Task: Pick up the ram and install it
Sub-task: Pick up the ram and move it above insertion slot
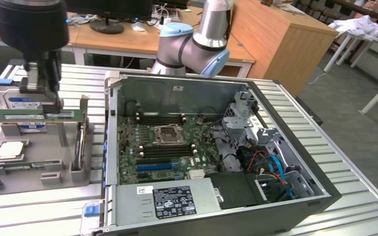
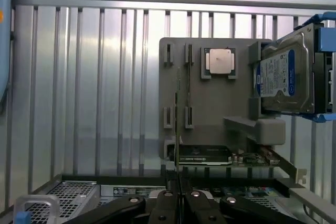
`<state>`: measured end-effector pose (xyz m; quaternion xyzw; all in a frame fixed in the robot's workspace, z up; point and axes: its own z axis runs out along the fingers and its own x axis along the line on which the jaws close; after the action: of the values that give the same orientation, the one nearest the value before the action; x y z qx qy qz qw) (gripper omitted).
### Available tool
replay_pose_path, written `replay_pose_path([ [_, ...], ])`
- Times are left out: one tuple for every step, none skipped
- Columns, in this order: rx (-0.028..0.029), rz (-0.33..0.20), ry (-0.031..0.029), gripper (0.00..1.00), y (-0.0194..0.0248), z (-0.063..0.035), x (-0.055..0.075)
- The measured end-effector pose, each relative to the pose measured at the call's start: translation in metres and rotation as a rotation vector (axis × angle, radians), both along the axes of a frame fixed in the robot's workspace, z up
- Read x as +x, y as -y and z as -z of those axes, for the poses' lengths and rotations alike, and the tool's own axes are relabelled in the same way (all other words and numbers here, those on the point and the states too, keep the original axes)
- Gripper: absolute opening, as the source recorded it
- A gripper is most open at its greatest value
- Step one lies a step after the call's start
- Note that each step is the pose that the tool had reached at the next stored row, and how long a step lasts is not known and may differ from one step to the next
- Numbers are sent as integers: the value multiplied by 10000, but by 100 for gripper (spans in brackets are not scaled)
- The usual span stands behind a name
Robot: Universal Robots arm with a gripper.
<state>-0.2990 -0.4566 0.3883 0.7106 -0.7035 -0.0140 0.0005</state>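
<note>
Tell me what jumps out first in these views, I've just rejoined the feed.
The claw is shut on a long green memory stick, holding it level over the grey tray at the exterior view's left. Beside it, in the middle of that view, an open computer case lies with its green circuit board exposed.

My gripper [image 2: 178, 198]: black. Ram [image 1: 12, 115] green. HDD [image 2: 286, 72] silver, blue-white label [image 2: 273, 77], blue bracket [image 2: 321, 20]. Tray [image 2: 220, 108] plain grey. Table [image 2: 94, 87] silver, ribbed stripes. Mobo [image 1: 140, 164] green, black slots [image 1: 159, 118]. Case [image 1: 294, 210] dark grey.
</note>
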Motion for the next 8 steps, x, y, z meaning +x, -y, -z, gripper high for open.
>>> replay_pose_path([
  [0,-6,-1,11,0,0,32],
  [0,-12,0,11,0,0,62],
  [1,-20,-1,11,0,0,92],
  [2,-28,0,11,0,1,125],
  [2,-35,-1,11,1,0,155],
  [2,-42,-2,11,1,0,186],
  [3,-49,-2,11,0,0,213],
  [3,-56,-2,11,0,0,237],
])
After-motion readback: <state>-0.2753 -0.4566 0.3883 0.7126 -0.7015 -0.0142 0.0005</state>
